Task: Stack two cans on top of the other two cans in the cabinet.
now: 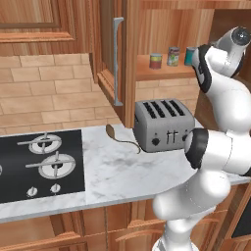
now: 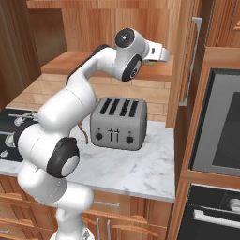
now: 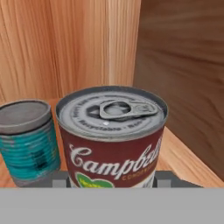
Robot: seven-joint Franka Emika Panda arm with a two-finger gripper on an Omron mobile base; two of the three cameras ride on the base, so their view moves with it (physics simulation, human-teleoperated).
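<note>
Cans on cabinet [image 1: 128, 59] shelf: four — red can [image 1: 155, 61], pale-labelled can [image 1: 173, 56], teal can [image 1: 189, 56] (partly hidden), Campbell's can.
Claw [image 3: 112, 179]: fingers flank Campbell's can [image 3: 112, 135] — grip unclear.

My two base cameras look down from behind me, sharing the toaster [image 1: 159, 124] and cabinet [image 1: 147, 73]. My hand camera sits close to the shelf's cans.

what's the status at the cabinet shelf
End effector astride the red Campbell's can, finger closure unclear. Teal can standing beside it, apart. Nothing stacked yet. Cabinet door open.
</note>
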